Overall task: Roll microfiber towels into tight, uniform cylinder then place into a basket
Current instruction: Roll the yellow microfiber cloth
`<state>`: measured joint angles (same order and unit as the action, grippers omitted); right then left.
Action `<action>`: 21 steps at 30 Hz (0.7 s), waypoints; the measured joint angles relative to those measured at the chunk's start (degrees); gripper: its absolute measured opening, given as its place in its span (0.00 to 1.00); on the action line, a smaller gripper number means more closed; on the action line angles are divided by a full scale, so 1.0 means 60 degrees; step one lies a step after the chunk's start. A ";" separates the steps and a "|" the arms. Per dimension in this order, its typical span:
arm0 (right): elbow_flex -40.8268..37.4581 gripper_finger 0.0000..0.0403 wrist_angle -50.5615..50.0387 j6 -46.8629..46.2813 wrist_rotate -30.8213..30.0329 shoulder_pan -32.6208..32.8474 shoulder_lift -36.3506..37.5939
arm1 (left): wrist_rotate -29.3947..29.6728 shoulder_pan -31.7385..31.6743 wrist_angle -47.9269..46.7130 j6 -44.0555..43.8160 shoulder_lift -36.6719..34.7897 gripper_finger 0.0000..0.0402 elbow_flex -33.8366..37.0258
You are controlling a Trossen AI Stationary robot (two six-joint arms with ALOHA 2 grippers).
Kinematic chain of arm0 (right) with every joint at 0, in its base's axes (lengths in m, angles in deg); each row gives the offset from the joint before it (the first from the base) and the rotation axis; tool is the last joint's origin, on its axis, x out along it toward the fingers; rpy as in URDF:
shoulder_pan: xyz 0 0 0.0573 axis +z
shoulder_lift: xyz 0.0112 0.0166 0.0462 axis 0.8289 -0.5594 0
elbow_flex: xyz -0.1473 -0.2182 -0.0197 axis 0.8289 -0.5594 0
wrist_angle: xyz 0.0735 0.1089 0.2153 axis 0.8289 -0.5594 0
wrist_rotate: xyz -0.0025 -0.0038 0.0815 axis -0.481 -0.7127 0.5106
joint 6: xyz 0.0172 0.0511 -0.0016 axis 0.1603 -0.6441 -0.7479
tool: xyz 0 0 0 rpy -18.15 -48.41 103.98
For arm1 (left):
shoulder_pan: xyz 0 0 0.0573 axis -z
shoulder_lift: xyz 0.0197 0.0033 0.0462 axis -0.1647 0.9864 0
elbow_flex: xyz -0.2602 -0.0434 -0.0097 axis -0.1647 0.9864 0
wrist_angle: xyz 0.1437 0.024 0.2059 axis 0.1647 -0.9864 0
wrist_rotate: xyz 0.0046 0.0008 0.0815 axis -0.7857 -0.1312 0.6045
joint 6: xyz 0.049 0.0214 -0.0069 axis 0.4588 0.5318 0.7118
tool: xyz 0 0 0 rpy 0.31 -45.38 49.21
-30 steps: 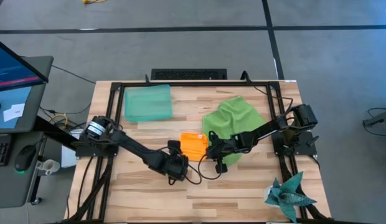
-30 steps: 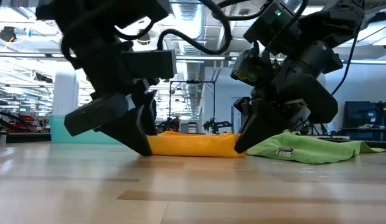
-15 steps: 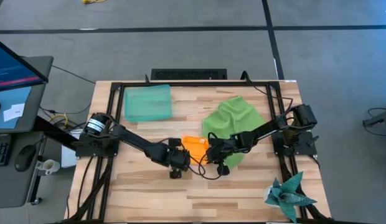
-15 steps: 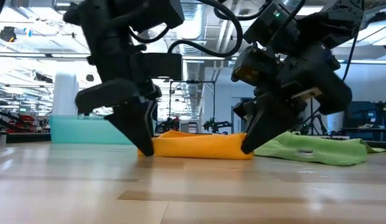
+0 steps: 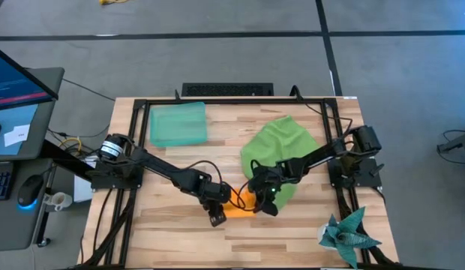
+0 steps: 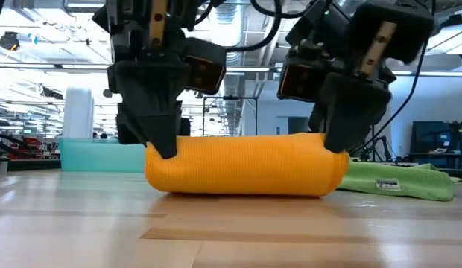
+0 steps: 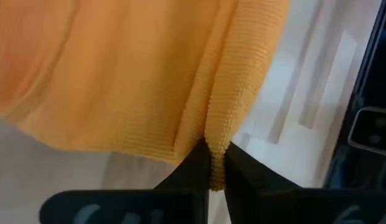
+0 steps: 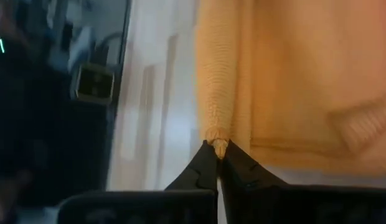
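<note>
High view, left to right: the teal basket (image 5: 177,124) sits in the upper left of the wooden table (image 5: 180,232), holding nothing that I can see. My left arm reaches from the left edge toward the lower centre of the frame. My left gripper (image 5: 217,214) is there, fingers pinched together on the orange towel (image 5: 241,204). Only a small patch of that towel shows between my two grippers. My right gripper (image 5: 264,201) is just right of it, fingers likewise pinched on the same towel. The lime green towel (image 5: 281,146) lies spread and rumpled right of centre, partly under my right arm. A spiky teal star-shaped object (image 5: 346,234) rests at the lower right corner of the table.

Low view: the basket (image 6: 89,155) appears at the left edge, behind the work area. My left gripper (image 6: 165,149) clamps the left end of the orange towel (image 6: 246,164). The towel forms a thick horizontal roll across the centre of the frame, its underside at the tabletop. My right gripper (image 6: 335,143) clamps the right end. The green towel (image 6: 399,182) lies flat at the right.

Left wrist view: my fingers (image 7: 194,168) are closed on a folded orange edge (image 7: 216,146).

Right wrist view: my fingers (image 8: 208,167) are closed on an orange edge (image 8: 216,140).
</note>
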<state>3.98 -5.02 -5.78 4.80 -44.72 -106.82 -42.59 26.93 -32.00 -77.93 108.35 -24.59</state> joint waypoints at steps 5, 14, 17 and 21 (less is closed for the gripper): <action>0.0008 0.03 -0.0010 -0.1929 -0.0306 -0.0297 -0.0192 | -0.0077 0.0000 -0.0032 -0.1294 -0.0004 0.05 0.0007; 0.0070 0.04 0.0366 -0.3315 -0.0202 -0.0717 -0.0954 | -0.0235 0.0005 -0.0143 -0.1668 -0.0011 0.05 0.0015; 0.0070 0.04 0.0379 -0.3432 -0.0265 -0.0769 -0.0904 | -0.0157 0.0017 -0.0163 -0.1477 -0.0015 0.05 0.0015; 0.0106 0.04 0.0318 -0.3451 -0.0350 -0.0769 -0.0863 | 0.0350 0.0036 -0.0335 -0.0927 -0.0018 0.07 0.0015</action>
<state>4.62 -3.12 -26.49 2.70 -49.33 -112.00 -40.49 27.15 -34.01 -83.49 108.24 -24.50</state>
